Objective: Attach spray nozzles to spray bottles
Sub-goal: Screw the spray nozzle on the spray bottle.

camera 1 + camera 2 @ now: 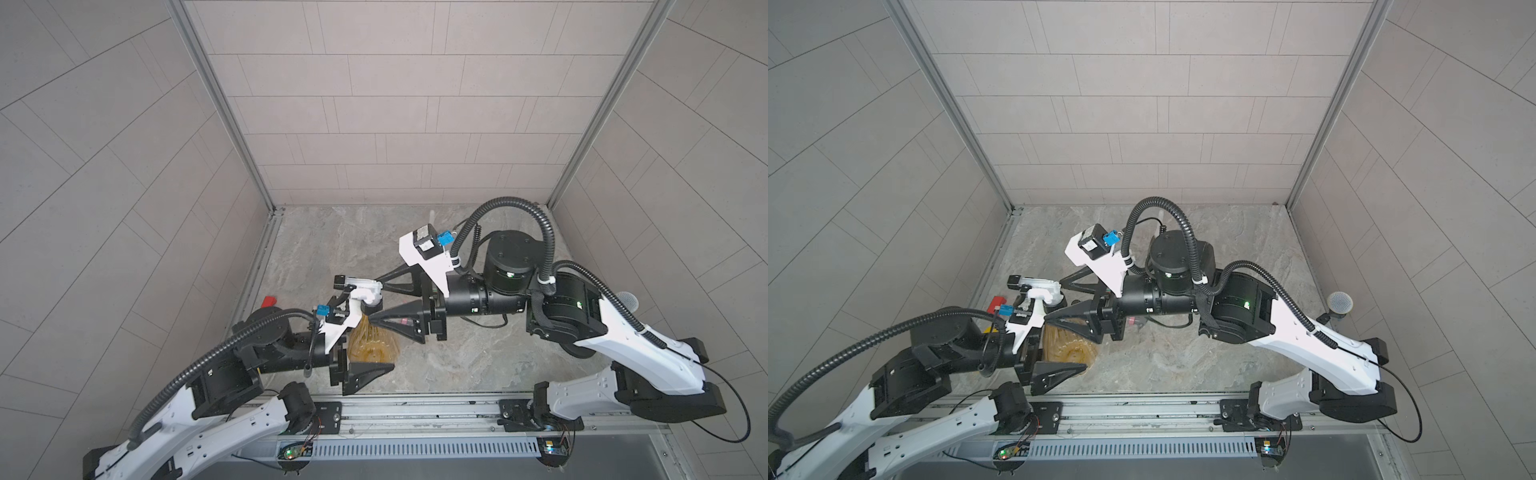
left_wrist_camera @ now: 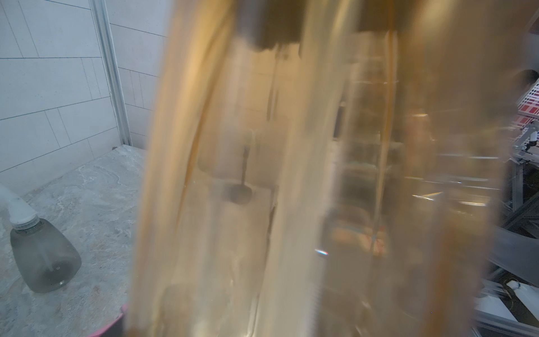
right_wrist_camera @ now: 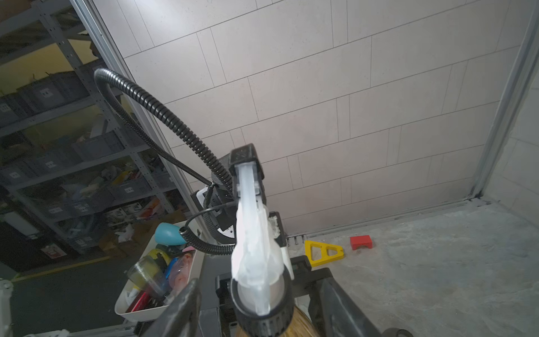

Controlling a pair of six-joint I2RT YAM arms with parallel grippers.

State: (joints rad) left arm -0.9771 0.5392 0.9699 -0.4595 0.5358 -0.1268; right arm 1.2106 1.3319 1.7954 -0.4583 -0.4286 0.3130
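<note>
Amber plastic fills my left wrist view: the left gripper point(image 1: 380, 344) has the orange-amber bottle point(image 1: 374, 351) clamped across its body, jaws spread wide around it, near the front of the table point(image 1: 478, 361). The black-and-white nozzle point(image 3: 256, 248) sits on its neck with the dip tube point(image 2: 272, 87) down inside. The right gripper point(image 3: 262, 309) brackets the black collar point(image 3: 264, 325) with its jaws parted, a gap showing on either side, gripping nothing. My worry is the collar: I cannot tell whether it is threaded home or only perched. If I close off-centre, one finger lands first and tips the head, and turning it then would cross-thread it. If the squeeze on the soft bottle is too light, the whole bottle could spin with the collar instead of tightening. Too hard, and the neck may flex out of line. A grey bottle point(image 2: 43, 256) wearing a white nozzle point(image 2: 17, 207) stands close by, within reach of a careless swing.
</note>
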